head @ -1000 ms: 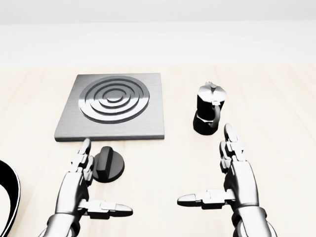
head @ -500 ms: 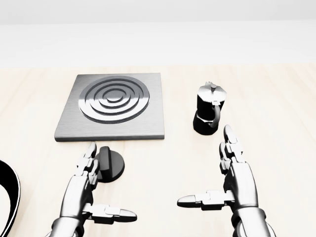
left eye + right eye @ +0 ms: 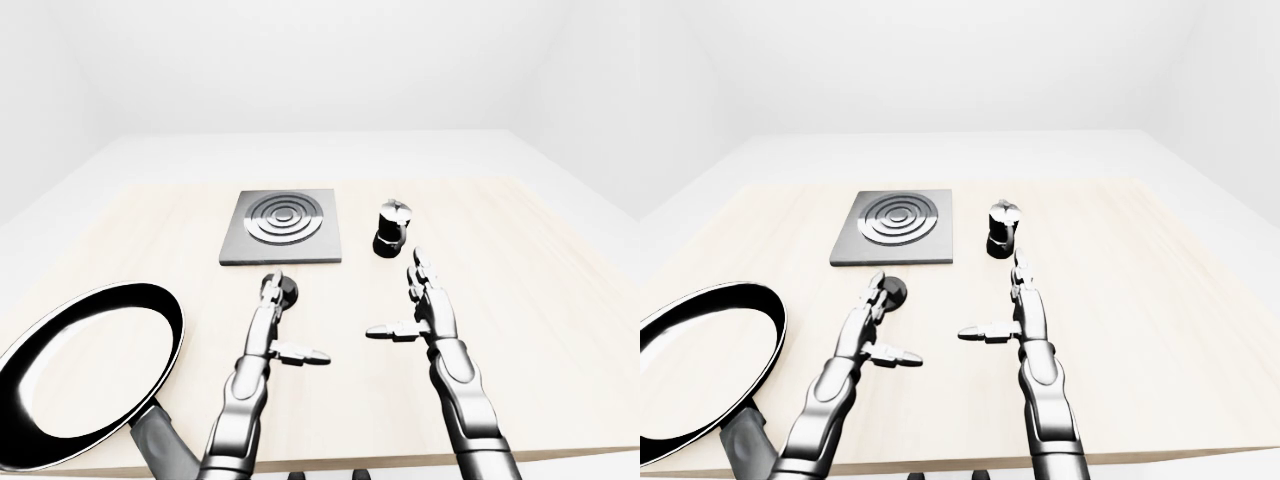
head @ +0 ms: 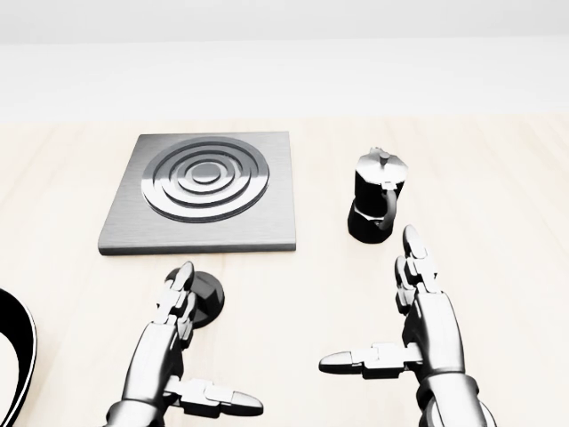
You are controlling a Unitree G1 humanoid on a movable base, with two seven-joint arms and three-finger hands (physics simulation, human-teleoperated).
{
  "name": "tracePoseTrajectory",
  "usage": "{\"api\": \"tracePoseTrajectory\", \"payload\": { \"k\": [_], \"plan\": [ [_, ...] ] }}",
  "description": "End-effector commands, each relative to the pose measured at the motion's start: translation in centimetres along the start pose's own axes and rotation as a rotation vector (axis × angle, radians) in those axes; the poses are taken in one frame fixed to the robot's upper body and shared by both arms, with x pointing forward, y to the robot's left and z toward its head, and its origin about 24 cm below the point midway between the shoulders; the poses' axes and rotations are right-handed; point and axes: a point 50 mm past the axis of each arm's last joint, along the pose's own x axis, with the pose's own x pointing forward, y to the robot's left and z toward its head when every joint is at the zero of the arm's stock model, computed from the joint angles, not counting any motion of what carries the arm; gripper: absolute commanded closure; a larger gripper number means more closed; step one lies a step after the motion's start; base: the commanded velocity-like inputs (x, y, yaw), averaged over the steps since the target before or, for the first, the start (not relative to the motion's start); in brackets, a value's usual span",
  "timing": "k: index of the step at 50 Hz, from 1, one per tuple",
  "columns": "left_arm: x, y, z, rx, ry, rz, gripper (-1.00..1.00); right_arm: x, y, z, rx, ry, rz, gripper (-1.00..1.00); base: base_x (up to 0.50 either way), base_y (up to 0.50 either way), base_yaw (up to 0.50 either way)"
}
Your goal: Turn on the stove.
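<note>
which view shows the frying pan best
The left-eye view: the frying pan shows nearly whole there, black inside with a bright rim, handle running off the bottom edge. The right-eye view also shows most of it, but cut by the left edge. The head view catches only a sliver of the rim at its lower left.

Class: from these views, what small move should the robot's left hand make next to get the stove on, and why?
Probably keep the left hand low and push the black knob's grip further round to the right with its open fingers. The open fingers already lie over the knob just below the stove plate, and have begun to turn it; the right hand is open, off to the right.
</note>
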Motion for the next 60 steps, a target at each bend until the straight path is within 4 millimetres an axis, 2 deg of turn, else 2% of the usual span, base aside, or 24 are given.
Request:
{"api": "tracePoseTrajectory", "payload": {
  "k": [1, 17, 25, 33, 60],
  "plan": [
    [0.1, -0.7, 0.0, 0.005, 0.004, -0.027, -1.00, 0.0, 0.0, 0.0, 0.000, 0.000, -0.002, -1.00, 0.00, 0.00, 0.00],
    [1.3, -0.8, 1.4, 0.008, -0.024, -0.031, -1.00, 0.1, -0.1, 0.0, 0.001, 0.001, -0.007, -1.00, 0.00, 0.00, 0.00],
    [1.1, -1.1, 2.8, 0.013, -0.078, -0.039, -1.00, 0.1, 0.0, 0.0, 0.000, 0.000, -0.005, -1.00, 0.00, 0.00, 0.00],
    [0.0, -1.5, 5.6, 0.033, -0.208, -0.052, -1.00, 0.1, 0.0, 0.0, 0.000, 0.001, -0.003, -1.00, 0.00, 0.00, 0.00],
    [-3.9, -0.3, 13.6, 0.116, -0.582, -0.007, -1.00, 0.1, 0.0, -0.2, 0.000, 0.003, 0.002, -1.00, 0.00, 0.00, 0.00]
  ]
}}
